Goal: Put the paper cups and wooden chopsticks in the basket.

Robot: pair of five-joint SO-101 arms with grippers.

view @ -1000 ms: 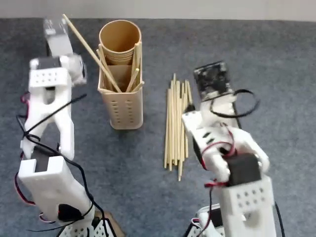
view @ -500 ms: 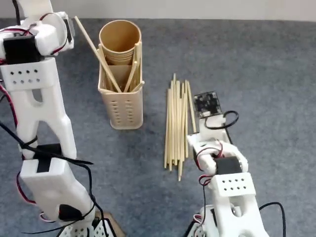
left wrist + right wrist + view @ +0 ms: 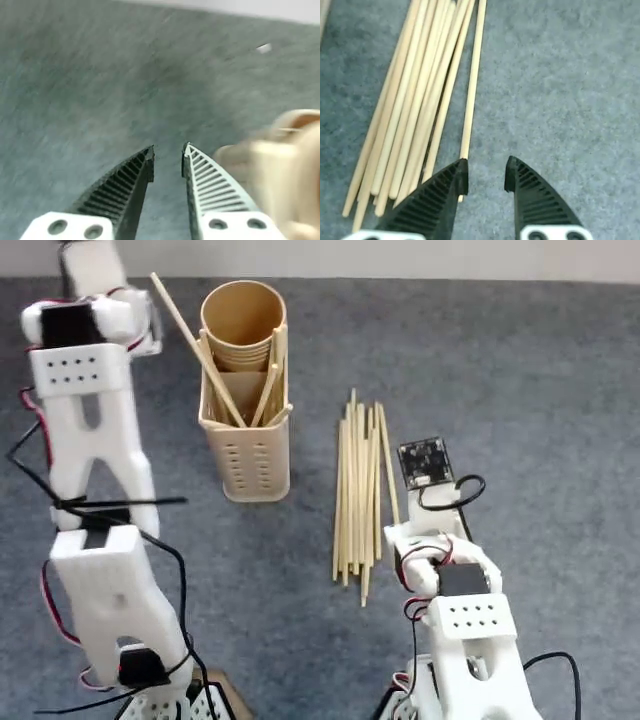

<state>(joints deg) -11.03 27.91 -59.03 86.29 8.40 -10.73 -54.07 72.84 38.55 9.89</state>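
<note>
Grey fabric-covered surface (image 3: 520, 370): carries all items noted below.

Left arm (image 3: 95, 460): white, stands on the side of the basket away from the right arm and stretches past the basket toward the far edge of the surface.

Right arm (image 3: 465, 630): white, folded low, well apart from the basket, on the far side of the loose chopsticks from it.

Basket (image 3: 255, 455): tall, tan, perforated, upright between the two arms. In the left wrist view it shows as a pale blurred shape (image 3: 280, 170).

Loose chopsticks (image 3: 358, 490): a bundle of wooden sticks lying flat on the surface, roughly parallel, near the basket on its right-arm side and not touching it. In the right wrist view (image 3: 420, 100) they fan out slightly.

Paper cups (image 3: 243, 325): a nested brown stack standing upright inside the basket, mouth open upward, at its far end.

Basket chopsticks (image 3: 190, 335): several sticks stand inside the basket beside the cups. One leans out over the rim toward the left arm.

Left tool (image 3: 168, 151): jaws a little apart, nothing between them, over bare surface beside the basket.

Right tool (image 3: 486, 169): jaws a little apart, nothing between them. The dark finger overlaps the end of the outermost loose stick. Contact cannot be judged.
</note>
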